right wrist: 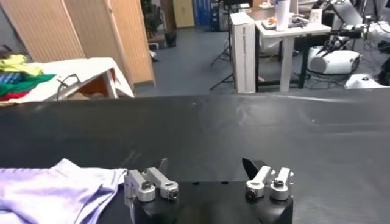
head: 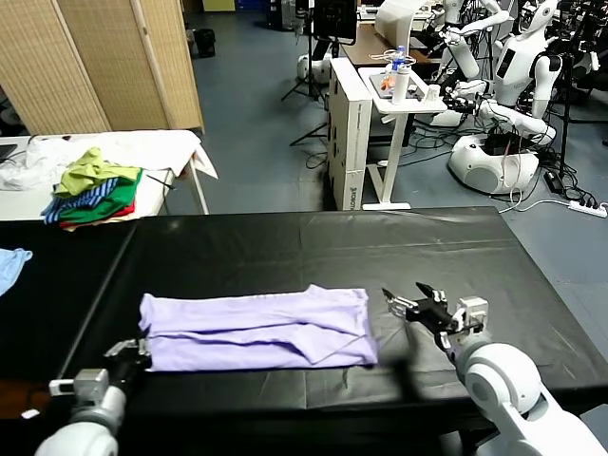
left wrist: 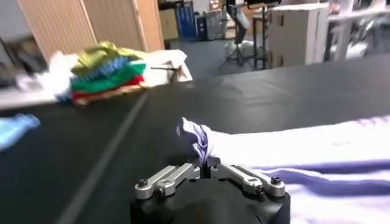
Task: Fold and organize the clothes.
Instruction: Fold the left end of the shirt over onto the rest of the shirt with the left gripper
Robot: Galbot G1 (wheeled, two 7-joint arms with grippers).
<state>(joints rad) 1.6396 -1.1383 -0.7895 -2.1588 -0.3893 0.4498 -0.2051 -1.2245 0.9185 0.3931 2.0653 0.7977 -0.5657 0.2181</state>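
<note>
Two hands: our left hand (left wrist: 208, 169) clenched on lavender T-shirt (head: 256, 329) corner, lower left, for folding; right hand (head: 414, 301) released, waiting beside hem on counter (head: 285, 237).

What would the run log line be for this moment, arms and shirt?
left gripper: shut on lavender T-shirt corner | right gripper: open, beside shirt's other end, not touching | shirt: folded strip on black table

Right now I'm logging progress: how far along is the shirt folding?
Done: the lavender T-shirt lies folded into a long band. In hand: the left hand is shut on its corner; the right hand waits open beside it. Left: folding it shorter.
</note>
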